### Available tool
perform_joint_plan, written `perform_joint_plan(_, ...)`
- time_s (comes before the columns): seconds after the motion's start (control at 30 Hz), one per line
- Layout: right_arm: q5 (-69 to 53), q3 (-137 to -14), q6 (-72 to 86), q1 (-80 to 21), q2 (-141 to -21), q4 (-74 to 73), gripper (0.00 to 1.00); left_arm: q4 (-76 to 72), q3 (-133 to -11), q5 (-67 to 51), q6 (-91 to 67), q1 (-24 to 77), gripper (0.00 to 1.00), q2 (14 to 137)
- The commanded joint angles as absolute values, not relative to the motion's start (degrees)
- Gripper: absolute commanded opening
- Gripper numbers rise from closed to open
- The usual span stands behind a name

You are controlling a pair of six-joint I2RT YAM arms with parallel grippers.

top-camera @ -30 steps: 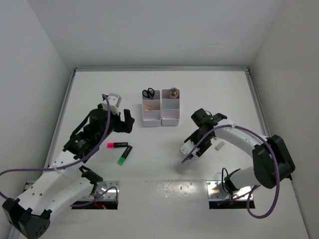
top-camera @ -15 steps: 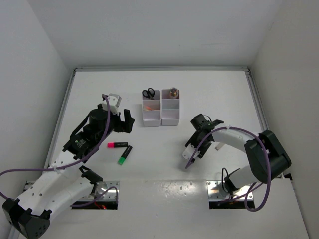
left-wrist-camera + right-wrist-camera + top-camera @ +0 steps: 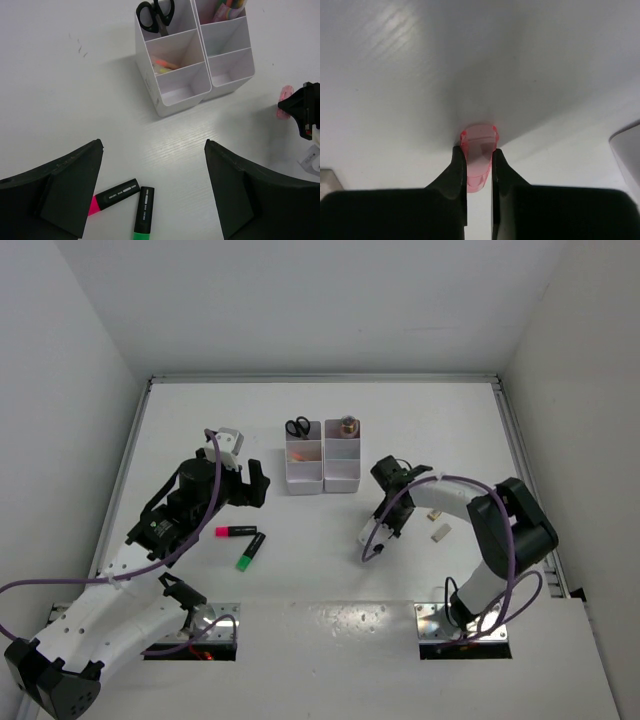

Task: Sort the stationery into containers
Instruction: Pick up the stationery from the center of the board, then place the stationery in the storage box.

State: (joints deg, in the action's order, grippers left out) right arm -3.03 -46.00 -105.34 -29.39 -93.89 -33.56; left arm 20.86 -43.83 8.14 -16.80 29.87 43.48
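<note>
The right pincer [image 3: 479, 151] is pinching a little pink piece [image 3: 480, 142] low over the table [image 3: 200, 430], just right of the two white containers [image 3: 150, 85]. Can't tell if it's touching the table.

It's see-through, glossy, rounded plastic, so I'd guess feather-light, stiff and slippery. The grip across its narrow flat sides looks right, since a pinch on the curved end could squirt it out.

The left pincer [image 3: 154, 146] is spread wide and empty above the pink highlighter [image 3: 112, 196] and green highlighter [image 3: 143, 210]. Those look like smooth, hard barrels, best grabbed mid-body. The scissors [image 3: 156, 15] sit in a far compartment.
</note>
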Motion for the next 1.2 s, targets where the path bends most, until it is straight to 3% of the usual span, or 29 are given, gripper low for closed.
perform_joint_plan(0.0,-5.4,-49.5,-105.6,-29.2,-98.3,-42.7,0.01,18.8,-43.9,7.6,-16.5,29.2,0.89,42.6)
perform_joint_plan(0.17,-17.1,-56.2,-100.6,-29.2,-96.4,-48.9,0.00,18.8,-43.9,7.6,-16.5,29.2,0.89,42.6)
perform_joint_plan(0.27,-24.3,-59.8,-90.6,-29.7,-92.6,-45.5,0.00,18.8,-43.9,7.6,-16.5,29.2,0.89,42.6)
perform_joint_plan(0.37,-25.4,-64.0,-73.3,-30.3,-89.0,-36.5,0.00,18.8,-43.9,7.6,-16.5,29.2,0.89,42.6)
perform_joint_plan(0.5,-23.3,-76.8,-56.0,-30.3,-92.2,-35.3,0.00,18.8,-43.9,7.6,-16.5,29.2,0.89,42.6)
perform_joint_plan(0.6,-19.2,-79.4,-50.2,-30.3,-94.7,-34.1,0.00,18.8,-43.9,7.6,-16.5,29.2,0.89,43.2)
perform_joint_plan(1.17,-8.6,-79.7,-45.7,-33.8,-100.3,-19.3,0.00,18.8,-43.9,7.6,-16.5,29.2,0.89,43.2)
